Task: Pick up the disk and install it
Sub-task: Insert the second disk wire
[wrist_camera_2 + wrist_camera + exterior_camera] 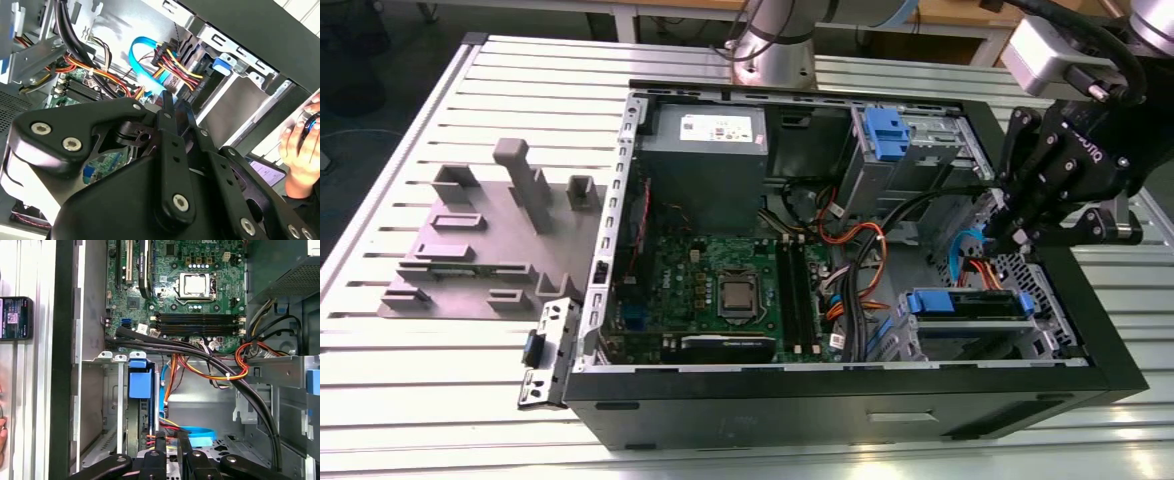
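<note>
the black gripper (pixel 1017 238) is hovering with jaws nearly closed and empty, just above the drive bay in the open case's corner, where the blue-framed silver disk (pixel 970 303) is sitting slotted.

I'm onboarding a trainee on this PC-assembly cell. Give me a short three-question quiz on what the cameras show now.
1. True or false: the gripper hangs over the grey fixture beside the computer.
2. What colour is the carrier tab in the drive bay nearest the gripper? A red, B blue, C green.
3. Fill in: the case lies with its side ____, exposing the motherboard.
Key: 1 false; 2 B; 3 open.
</note>
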`<action>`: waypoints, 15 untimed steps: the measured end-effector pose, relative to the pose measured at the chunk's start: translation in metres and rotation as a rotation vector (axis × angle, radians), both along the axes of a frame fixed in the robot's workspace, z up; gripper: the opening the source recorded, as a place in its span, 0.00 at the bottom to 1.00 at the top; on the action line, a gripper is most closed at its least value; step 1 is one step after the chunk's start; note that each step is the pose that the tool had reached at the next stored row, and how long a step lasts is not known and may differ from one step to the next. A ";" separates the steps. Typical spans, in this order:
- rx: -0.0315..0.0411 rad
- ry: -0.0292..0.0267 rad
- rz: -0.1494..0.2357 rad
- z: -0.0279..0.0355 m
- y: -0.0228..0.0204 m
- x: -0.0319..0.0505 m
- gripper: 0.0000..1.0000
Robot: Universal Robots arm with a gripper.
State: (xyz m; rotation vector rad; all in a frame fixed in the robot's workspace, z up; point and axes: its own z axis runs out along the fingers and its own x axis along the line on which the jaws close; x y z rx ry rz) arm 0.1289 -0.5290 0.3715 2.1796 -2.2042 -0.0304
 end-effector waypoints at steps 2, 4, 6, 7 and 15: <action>0.0000 0.0000 0.000 -0.0001 0.0019 0.0000 0.24; 0.0001 0.0000 0.000 -0.0006 0.0026 0.0000 0.24; 0.0001 0.0000 0.000 -0.0017 0.0029 0.0000 0.24; 0.0000 0.0000 0.000 -0.0025 0.0030 0.0000 0.24; -0.0162 -0.0018 0.000 -0.0112 0.0032 0.0001 0.24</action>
